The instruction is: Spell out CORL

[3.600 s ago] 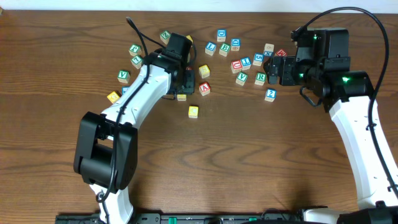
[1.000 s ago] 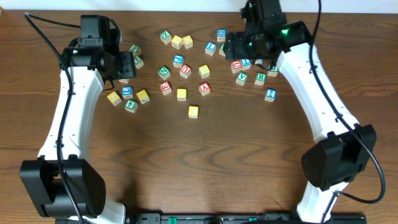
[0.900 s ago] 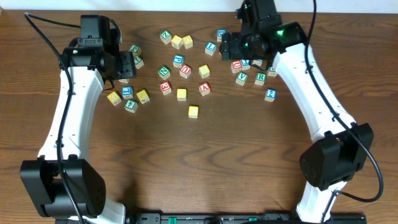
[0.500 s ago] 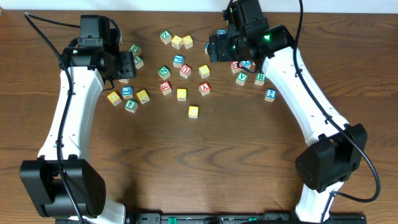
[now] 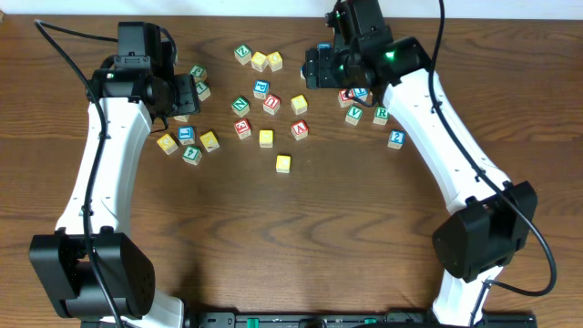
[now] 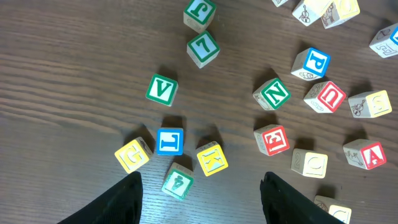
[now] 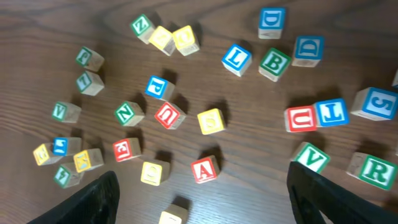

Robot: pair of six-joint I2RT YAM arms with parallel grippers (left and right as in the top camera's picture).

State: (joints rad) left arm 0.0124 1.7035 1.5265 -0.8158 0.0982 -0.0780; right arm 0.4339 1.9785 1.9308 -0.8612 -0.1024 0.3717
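Left gripper [image 6: 200, 180]: open, I see both fingers spread wide with nothing between them. It hangs over the left end of the scatter, above a blue cube [image 6: 170, 141] and a yellow K cube [image 6: 211, 158].

Right gripper [image 7: 202, 182]: open as well and empty. From overhead it sits over the top middle of the scatter.

L cube [image 7: 236, 58]: on the table [image 5: 364, 237], blue letter up, just left of the green B cube [image 7: 272, 63]. Overhead, the right gripper hides it from me.

R cube [image 5: 381, 113]: at the right of the scatter, just beside the V cube [image 5: 354, 115], well apart from L.

Upper yellow cube [image 5: 265, 138]: mid-scatter, between a red cube [image 5: 242, 128] and the A cube [image 5: 300, 129].

Lower yellow cube [image 5: 283, 163]: alone at the near edge of the scatter, below the A cube.

Yellow faces: I cannot read any letter on either one.

Layout: all four lie flat on the table, none touching another, neither gripper touching any.
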